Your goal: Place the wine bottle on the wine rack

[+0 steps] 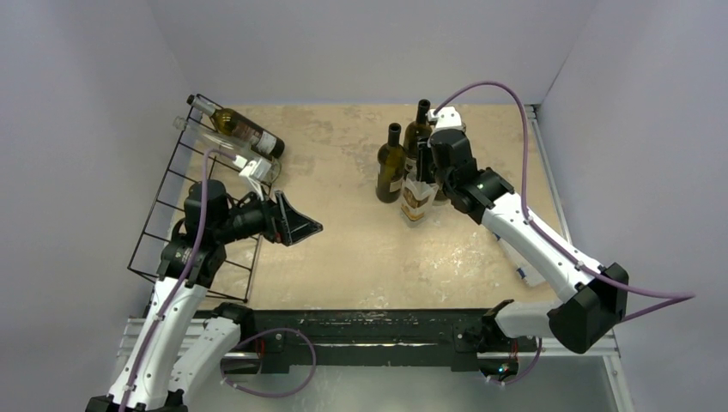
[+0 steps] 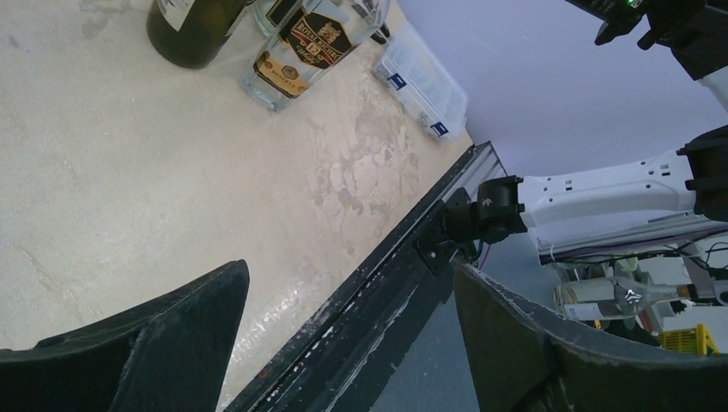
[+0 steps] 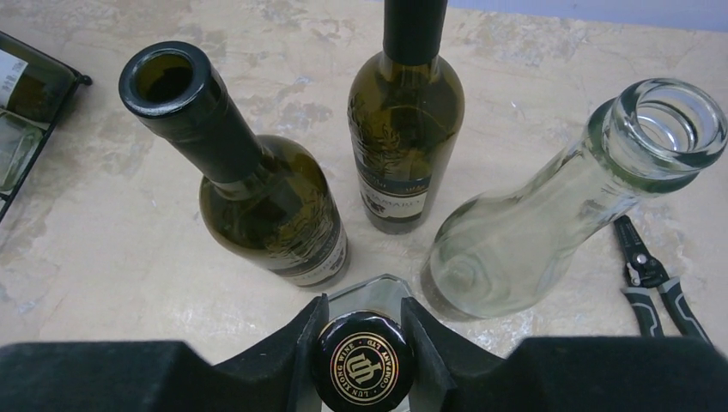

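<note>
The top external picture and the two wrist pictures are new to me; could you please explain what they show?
Two robot arms are bolted at a table's near edge. The top picture looks down from above and behind them; the other two come from a camera on each wrist. The left gripper is open, beside the black wire wine rack, where a dark bottle and a clear bottle lie. The right gripper is shut on the capped top of an upright labelled bottle. Beside it stand an open green bottle, another green bottle and a clear flask; pliers and a plastic box lie nearby.
</note>
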Motion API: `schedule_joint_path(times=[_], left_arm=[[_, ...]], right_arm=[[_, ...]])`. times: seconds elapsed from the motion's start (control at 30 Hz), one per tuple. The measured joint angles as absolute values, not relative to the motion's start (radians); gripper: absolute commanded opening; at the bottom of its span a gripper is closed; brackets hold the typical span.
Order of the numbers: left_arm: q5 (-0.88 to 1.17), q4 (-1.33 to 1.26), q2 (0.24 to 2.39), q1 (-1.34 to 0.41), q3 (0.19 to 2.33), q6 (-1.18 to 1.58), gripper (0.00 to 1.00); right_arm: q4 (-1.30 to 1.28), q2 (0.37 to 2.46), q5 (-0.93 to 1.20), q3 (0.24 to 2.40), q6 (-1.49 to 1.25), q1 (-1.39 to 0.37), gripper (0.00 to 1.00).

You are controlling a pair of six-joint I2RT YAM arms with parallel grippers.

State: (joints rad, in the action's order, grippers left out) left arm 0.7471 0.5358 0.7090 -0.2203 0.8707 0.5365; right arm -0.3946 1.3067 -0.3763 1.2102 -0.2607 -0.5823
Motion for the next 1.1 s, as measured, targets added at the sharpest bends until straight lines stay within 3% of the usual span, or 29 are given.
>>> schedule_joint_path(times=[0.27, 0.77, 0.93, 1.1], left_arm=[[0.733, 0.508, 0.711, -0.279, 0.865, 0.54, 0.89], [0.592, 0.448, 0.868, -0.503, 0.887, 0.538, 0.89], [0.438, 0.434, 0.917, -0.66, 0.929, 0.522, 1.0], [0.191, 0.418, 0.959, -0.856, 0.955, 0.464, 1.0]], right_arm=[[-0.416, 1.287, -0.341, 1.208, -0.245, -0.58, 0.0], [-0.602, 1.204, -0.152, 1.229, -0.321, -0.578, 0.0], [-0.615, 1.204, -0.058, 1.255, -0.369, -0.577, 0.0], [-0.609, 1.204, 0.029, 1.262, -0.424, -0.577, 0.0]])
